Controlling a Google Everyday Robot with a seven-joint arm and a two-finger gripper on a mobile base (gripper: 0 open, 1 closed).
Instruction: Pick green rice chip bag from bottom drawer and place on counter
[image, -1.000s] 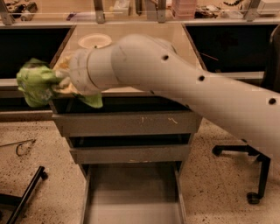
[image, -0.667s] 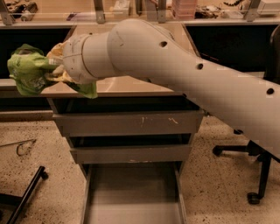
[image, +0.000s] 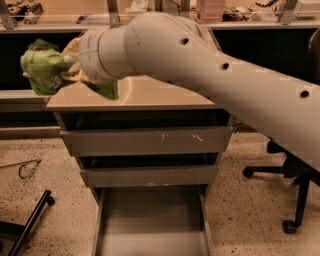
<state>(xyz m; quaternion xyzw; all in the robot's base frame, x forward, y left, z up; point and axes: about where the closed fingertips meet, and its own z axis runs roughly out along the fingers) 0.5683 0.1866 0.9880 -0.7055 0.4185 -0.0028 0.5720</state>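
My gripper (image: 64, 70) is shut on the green rice chip bag (image: 44, 67), a crumpled light-green foil bag. It holds the bag in the air at the far left, above and just past the left edge of the counter (image: 150, 95), the glossy beige top of the grey cabinet. My thick white arm (image: 210, 70) reaches in from the right and hides the back of the counter. The bottom drawer (image: 150, 220) is pulled out below, its flat grey floor bare.
Two narrower grey drawers (image: 150, 140) above the bottom one stand slightly open. A black office chair base (image: 292, 200) stands on the speckled floor at right. A black bar (image: 30, 222) and a cable (image: 25, 167) lie on the floor at left. Cluttered shelves run along the back.
The arm has lifted the bag higher and swung a little right.
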